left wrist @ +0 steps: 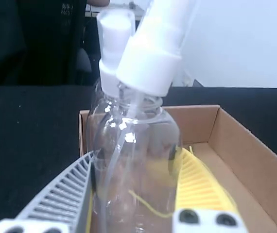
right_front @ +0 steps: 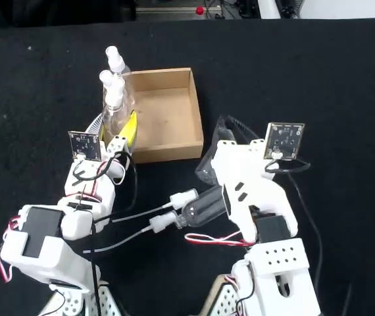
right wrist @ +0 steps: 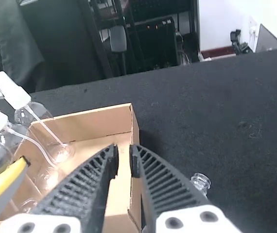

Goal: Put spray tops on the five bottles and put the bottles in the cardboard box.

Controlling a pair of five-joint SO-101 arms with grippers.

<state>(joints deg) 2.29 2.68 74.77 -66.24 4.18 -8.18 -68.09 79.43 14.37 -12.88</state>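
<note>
My left gripper (right_front: 119, 135) is shut on a clear bottle (left wrist: 129, 160), held upright between its grey and yellow fingers at the left wall of the cardboard box (right_front: 168, 118). A white spray top (left wrist: 150, 53) sits tilted on that bottle's neck. A second capped bottle (right_front: 115, 60) stands just behind it. My right gripper (right wrist: 124, 162) hangs over the cloth just right of the box, its black fingers almost touching with nothing between them. Another clear bottle (right_front: 205, 207) lies on the table under the right arm. Beside it lie two loose spray tops (right_front: 183, 197) (right_front: 160, 224) with long tubes.
The table is covered with black cloth (right_front: 332, 79). The open neck of a clear bottle (right wrist: 200, 181) shows on the cloth beside my right fingers. The box floor (right_front: 171, 125) is bare cardboard to the right of the bottles. Red and white cables (right_front: 217, 240) run along the right arm's base.
</note>
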